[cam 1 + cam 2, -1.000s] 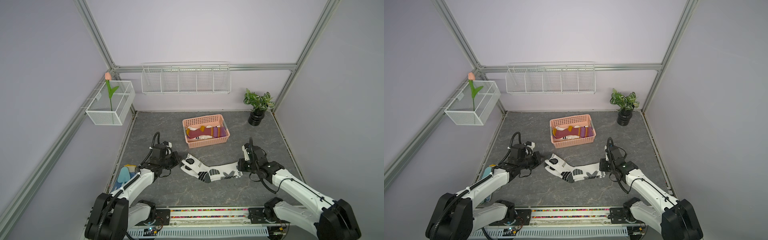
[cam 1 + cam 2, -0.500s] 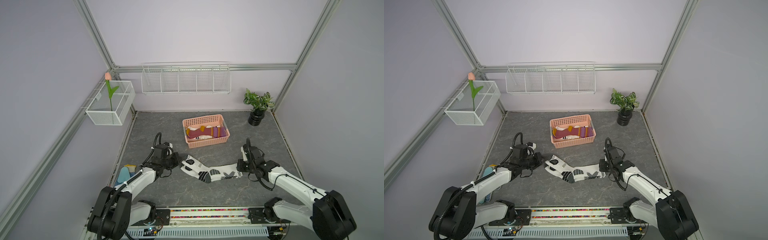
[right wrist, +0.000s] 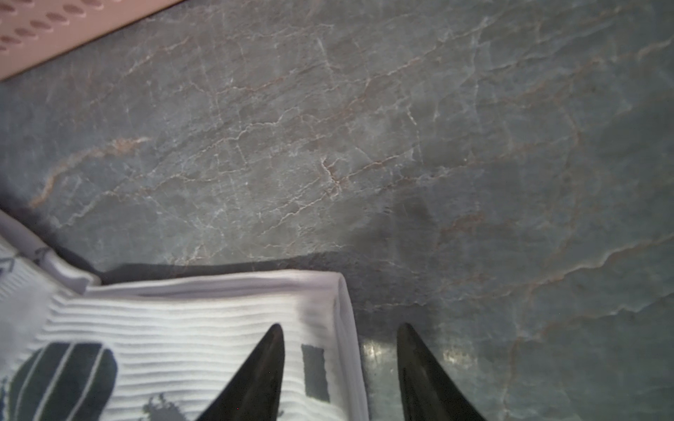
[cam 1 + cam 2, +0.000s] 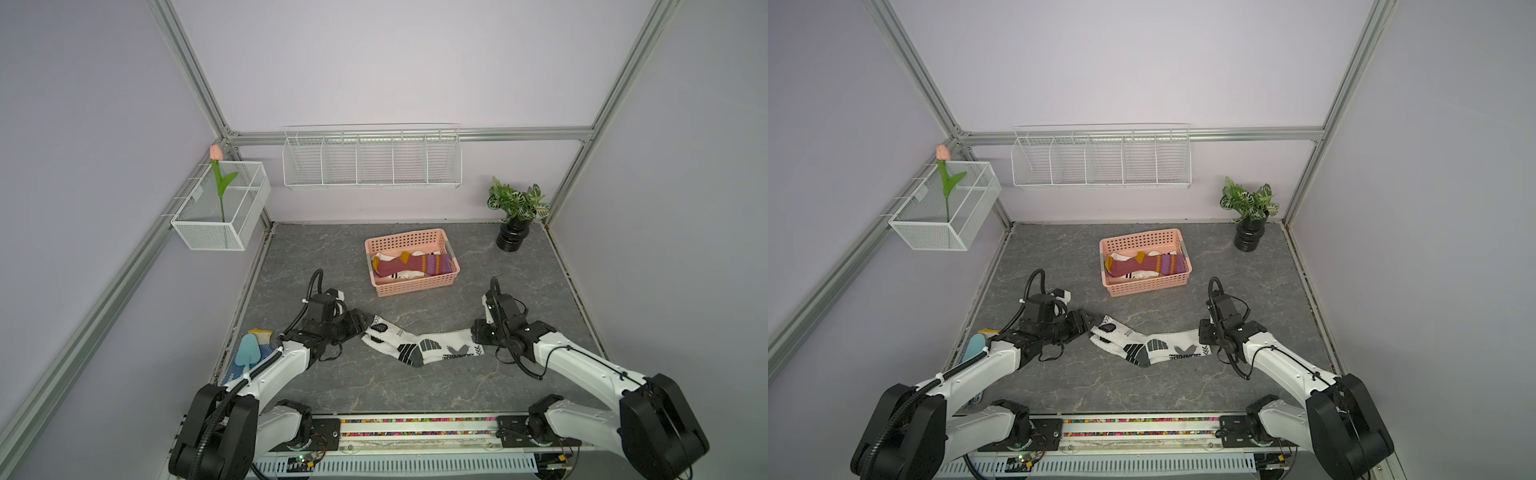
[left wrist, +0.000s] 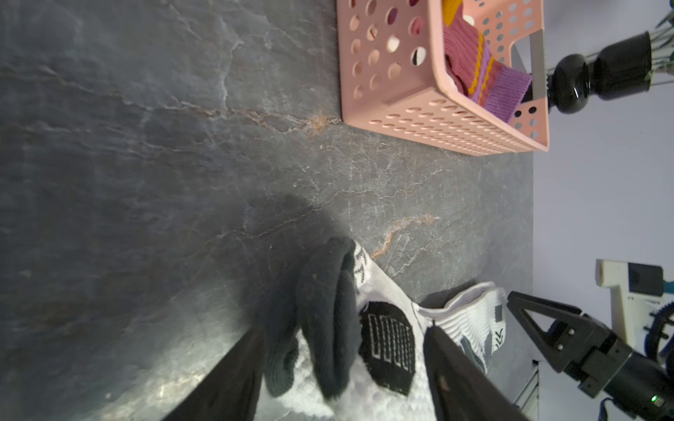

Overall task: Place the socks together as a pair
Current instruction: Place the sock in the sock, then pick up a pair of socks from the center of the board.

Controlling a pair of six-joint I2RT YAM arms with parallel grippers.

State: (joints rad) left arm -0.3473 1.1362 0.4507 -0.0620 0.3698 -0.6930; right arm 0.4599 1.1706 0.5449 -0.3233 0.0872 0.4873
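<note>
Two white socks (image 4: 419, 347) (image 4: 1150, 347) with grey-black sports markings lie stacked on the grey table between my arms. My left gripper (image 4: 360, 327) (image 4: 1090, 328) is open at the toe end. In the left wrist view its fingers (image 5: 346, 328) straddle the dark toes (image 5: 328, 310) without pinching them. My right gripper (image 4: 476, 334) (image 4: 1202, 334) is open at the cuff end. In the right wrist view (image 3: 340, 326) one finger hangs over the ribbed cuff (image 3: 182, 317) and the other over bare table. Maroon striped socks (image 4: 411, 264) lie in the pink basket (image 4: 409, 286).
The pink basket (image 4: 1146, 286) stands behind the socks and also holds white socks. A blue glove with a light blue trowel (image 4: 249, 353) lies by the left wall. A potted plant (image 4: 515, 216) stands at the back right. A wire shelf (image 4: 372, 158) hangs on the back wall.
Both grippers were shut on the ends of the stacked socks; both have now opened and let go. The socks lie where they were.
</note>
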